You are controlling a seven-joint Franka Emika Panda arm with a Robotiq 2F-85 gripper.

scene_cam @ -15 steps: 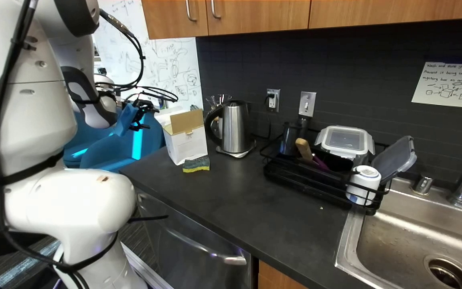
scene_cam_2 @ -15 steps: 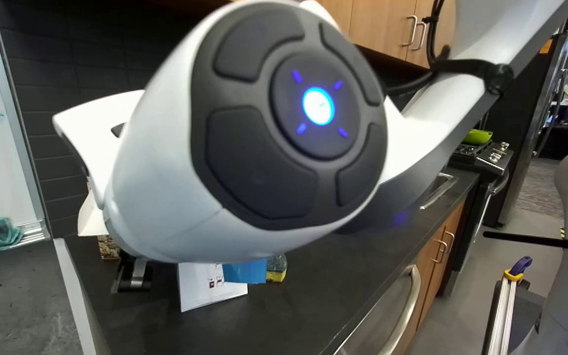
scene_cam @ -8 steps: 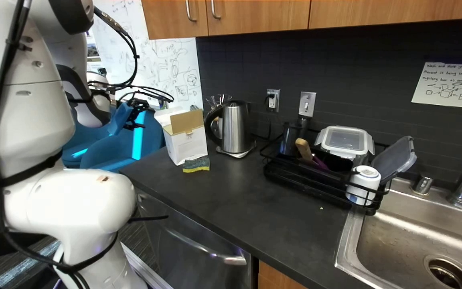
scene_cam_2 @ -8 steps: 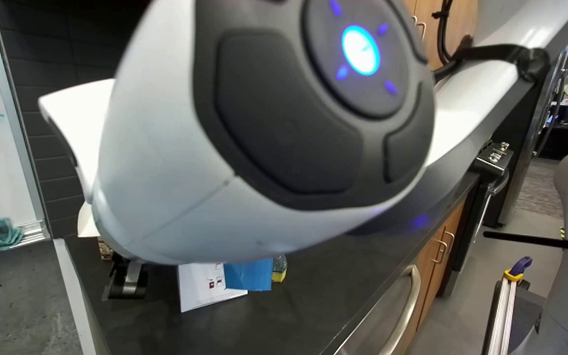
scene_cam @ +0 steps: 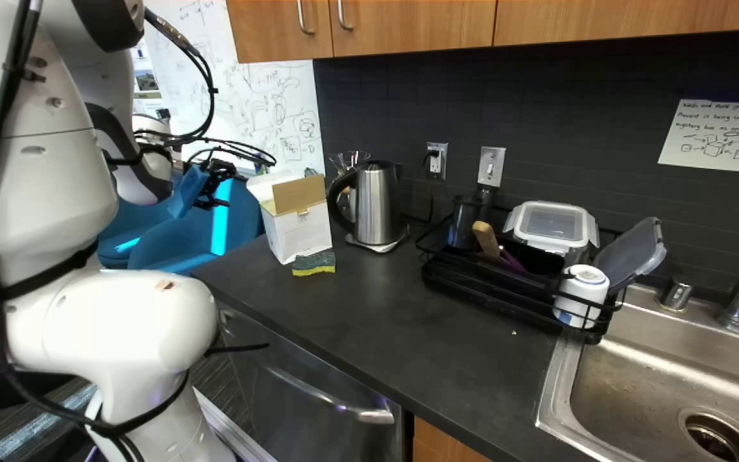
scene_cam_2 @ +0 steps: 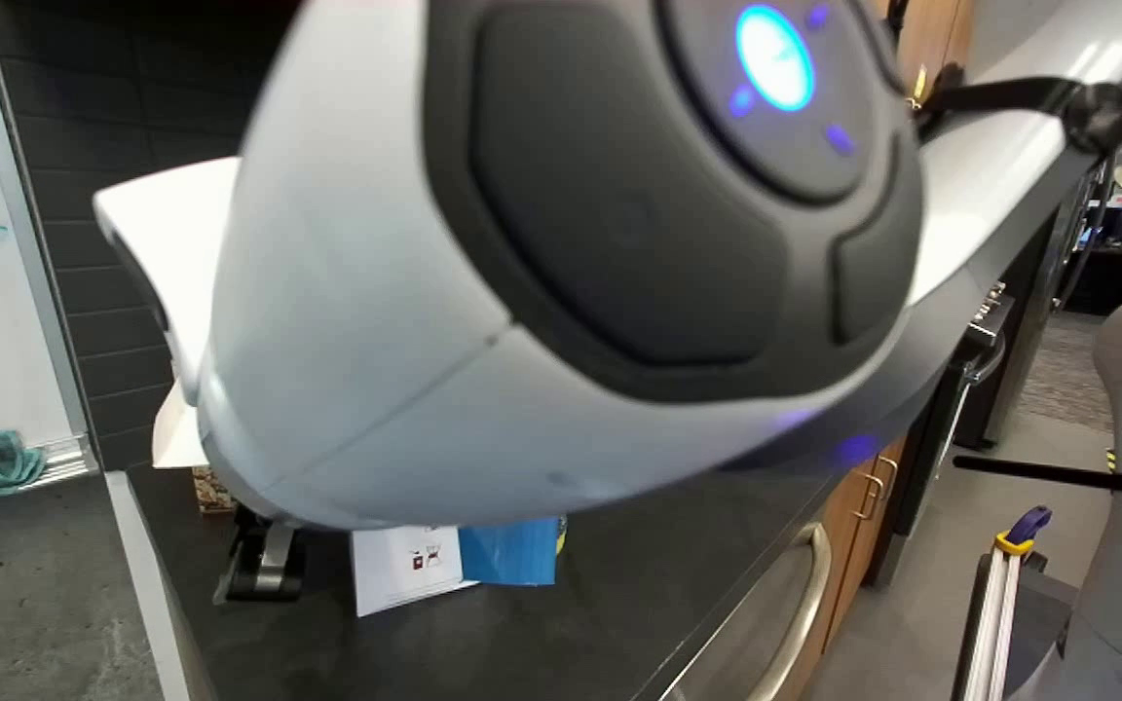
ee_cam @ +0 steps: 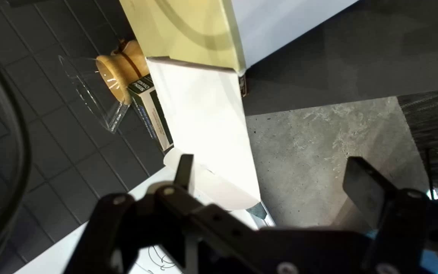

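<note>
One white box, cut off in the wrist view, points its long flap toward my spread, empty tool. In an exterior view the box stands nearby, mouth up; in an exterior view my arm hides most.

In an exterior view, a box stands near the left end edge of the tabletop, and a sponge lies just before it. Right of the box there is a kettle, with a carafe behind. Further right, near the back edge, is a rack; in its front right corner stands a cup, with a container behind and a lid at the right end. The sink is right of the rack.
</note>
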